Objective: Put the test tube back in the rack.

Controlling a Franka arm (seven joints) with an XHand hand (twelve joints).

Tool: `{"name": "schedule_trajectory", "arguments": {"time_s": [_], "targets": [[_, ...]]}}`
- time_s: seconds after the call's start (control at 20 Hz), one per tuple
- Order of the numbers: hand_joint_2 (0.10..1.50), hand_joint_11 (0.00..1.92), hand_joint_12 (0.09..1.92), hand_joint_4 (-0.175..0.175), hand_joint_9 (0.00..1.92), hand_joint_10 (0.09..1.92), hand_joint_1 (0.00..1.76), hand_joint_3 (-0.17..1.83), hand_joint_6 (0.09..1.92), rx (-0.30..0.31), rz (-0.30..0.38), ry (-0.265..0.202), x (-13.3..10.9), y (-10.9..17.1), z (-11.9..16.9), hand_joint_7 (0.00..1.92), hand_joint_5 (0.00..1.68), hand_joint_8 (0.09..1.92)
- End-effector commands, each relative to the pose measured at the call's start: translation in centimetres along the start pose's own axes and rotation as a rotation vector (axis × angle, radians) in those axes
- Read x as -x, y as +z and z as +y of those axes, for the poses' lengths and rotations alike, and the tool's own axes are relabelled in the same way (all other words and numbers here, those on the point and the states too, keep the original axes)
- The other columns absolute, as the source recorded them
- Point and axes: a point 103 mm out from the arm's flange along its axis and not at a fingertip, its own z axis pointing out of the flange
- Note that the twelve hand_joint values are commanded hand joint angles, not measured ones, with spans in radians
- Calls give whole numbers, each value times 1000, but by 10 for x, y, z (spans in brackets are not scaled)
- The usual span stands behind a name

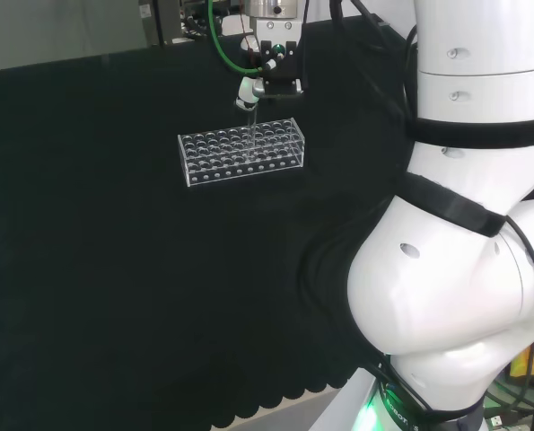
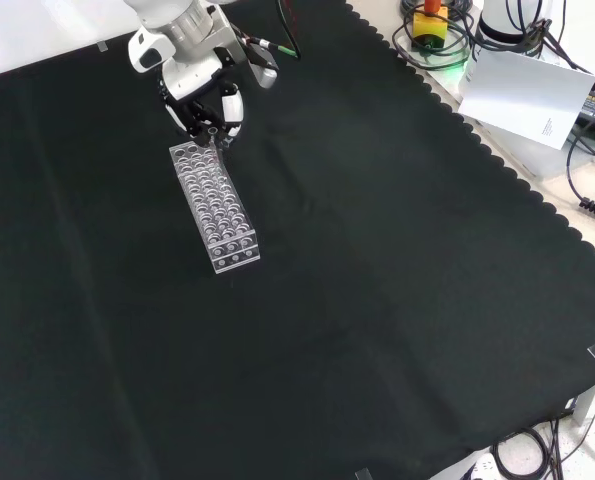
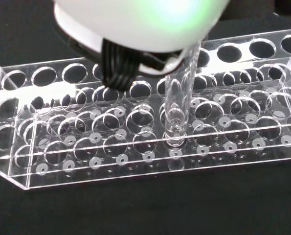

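Observation:
A clear plastic rack (image 1: 240, 151) with many round holes lies on the black cloth, far from the arm's base in the head view. The hand (image 1: 267, 81) hangs just above its far long side, fingers curled round a clear test tube (image 1: 247, 135) that points straight down. In the wrist view the test tube (image 3: 177, 107) stands upright inside a hole of the rack (image 3: 86, 161), its rounded end down near the lower plate, its top still under the hand (image 3: 135, 24). In the front view the hand (image 2: 209, 105) is over the upper end of the rack (image 2: 222, 215).
The arm's white links (image 1: 464, 224) fill the head view's right. Beyond the cloth's scalloped edge in the front view lie a white sheet (image 2: 522, 95), cables and a yellow and red button box (image 2: 429, 20). Bare black cloth (image 2: 377, 300) spreads around the rack.

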Motion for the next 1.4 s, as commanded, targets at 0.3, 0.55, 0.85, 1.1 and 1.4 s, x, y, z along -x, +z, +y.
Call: {"name": "schedule_trajectory", "arguments": {"time_s": [0.3,0.55,0.85,1.1,1.4], "targets": [[549,1164,971,-175,1806,87,1241,710,87,-33,8,-5,-2,20,4,1897,1597,114],[549,1164,971,-175,1806,87,1241,710,87,-48,12,-9,-3,30,4,1897,1598,113],[549,1163,971,-175,1805,87,1241,710,87,-51,5,-10,-5,33,5,1897,1598,112],[677,910,1130,-119,1552,87,1235,492,87,-152,147,-58,2,30,6,1304,1329,382],[610,100,1549,60,445,87,886,405,87,-163,174,-111,-3,23,4,50,284,569]]}}
